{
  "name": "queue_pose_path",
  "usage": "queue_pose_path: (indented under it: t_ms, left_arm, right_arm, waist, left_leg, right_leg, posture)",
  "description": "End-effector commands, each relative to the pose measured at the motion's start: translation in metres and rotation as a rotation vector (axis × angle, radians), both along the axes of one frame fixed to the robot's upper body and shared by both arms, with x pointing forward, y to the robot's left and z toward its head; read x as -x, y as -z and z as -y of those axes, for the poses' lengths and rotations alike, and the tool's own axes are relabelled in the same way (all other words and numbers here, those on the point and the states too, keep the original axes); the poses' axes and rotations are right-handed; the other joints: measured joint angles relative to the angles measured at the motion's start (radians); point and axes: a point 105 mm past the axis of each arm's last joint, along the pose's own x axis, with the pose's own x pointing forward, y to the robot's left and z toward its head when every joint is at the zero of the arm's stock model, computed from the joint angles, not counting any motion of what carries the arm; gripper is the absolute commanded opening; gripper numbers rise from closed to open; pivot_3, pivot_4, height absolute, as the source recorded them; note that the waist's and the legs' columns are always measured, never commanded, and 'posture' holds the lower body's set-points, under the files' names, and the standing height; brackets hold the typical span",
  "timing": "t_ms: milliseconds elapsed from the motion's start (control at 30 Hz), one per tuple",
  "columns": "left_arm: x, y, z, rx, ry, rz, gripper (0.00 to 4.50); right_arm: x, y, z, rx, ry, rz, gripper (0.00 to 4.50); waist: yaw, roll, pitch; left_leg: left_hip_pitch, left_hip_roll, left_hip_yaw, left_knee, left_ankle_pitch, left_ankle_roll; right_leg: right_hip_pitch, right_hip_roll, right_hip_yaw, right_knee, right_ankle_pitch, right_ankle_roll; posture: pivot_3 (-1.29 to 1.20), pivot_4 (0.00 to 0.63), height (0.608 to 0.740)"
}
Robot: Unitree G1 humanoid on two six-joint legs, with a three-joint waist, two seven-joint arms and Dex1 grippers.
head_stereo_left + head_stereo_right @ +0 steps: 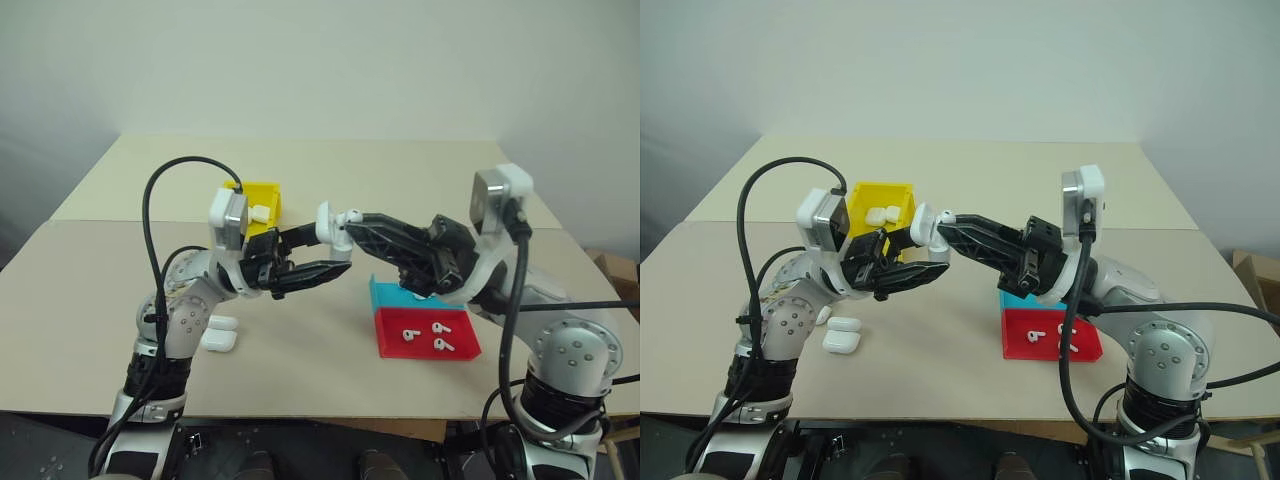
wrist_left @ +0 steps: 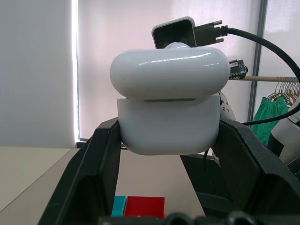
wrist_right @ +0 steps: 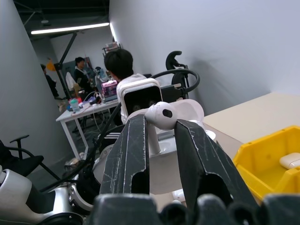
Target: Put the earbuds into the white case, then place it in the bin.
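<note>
On the beige tabletop, at its 8 o'clock edge, three spare glossy white pebble-shaped cases are lying beside the left arm. The left hand is pinching the glossy white rounded earbud case between its black fingers, holding it raised above the tabletop centre with its hinged lid standing open. The case's long axis is lying across the fingers; its mouth appears to be facing 3 o'clock, toward the other hand. Behind the left hand, at 11 o'clock, the bright yellow rectangular plastic bin is already holding a few cases. The right hand is pinching one tiny glossy white earbud by its bud head, the bud end leading toward 9 o'clock and the stem hanging down from the fingertips. At 4 o'clock, the shallow red tray is carrying three further earbuds.

Procedure: align the stem with a socket in the open case, advance slowly, and release only once the earbud is seated. A tilted stem is likely to jam against the rim.
</note>
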Motion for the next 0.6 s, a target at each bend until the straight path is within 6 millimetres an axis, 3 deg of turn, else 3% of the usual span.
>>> queue_pose_path:
  t_ms: [33, 500, 600]
  left_arm:
    - [0.003, -0.010, 0.000, 0.015, 0.005, 0.055, 2.75]
    - [0.001, -0.012, 0.000, 0.022, -0.018, 0.072, 2.75]
    - [0.001, -0.013, 0.000, 0.026, -0.018, 0.075, 2.75]
  right_arm:
    - [0.007, -0.006, 0.000, -0.011, -0.012, 0.048, 0.63]
    - [0.007, 0.013, -0.005, 0.146, -0.016, 0.098, 0.63]
    - [0.007, 0.013, -0.005, 0.152, -0.017, 0.103, 1.60]
  waist:
    - [0.000, 0.000, 0.000]
    - [0.003, 0.000, 0.000]
    - [0.004, 0.000, 0.000]
  left_leg:
    - [0.000, 0.000, 0.000, 0.000, 0.000, 0.000]
    - [0.000, 0.000, 0.000, 0.000, 0.000, 0.000]
    - [0.000, 0.000, 0.000, 0.000, 0.000, 0.000]
  right_leg:
    - [0.000, 0.000, 0.000, 0.000, 0.000, 0.000]
    - [0.000, 0.000, 0.000, 0.000, 0.000, 0.000]
    - [0.000, 0.000, 0.000, 0.000, 0.000, 0.000]
  posture:
    - [0.00, 0.150, 0.740]
    - [0.00, 0.150, 0.740]
    - [0.00, 0.150, 0.740]
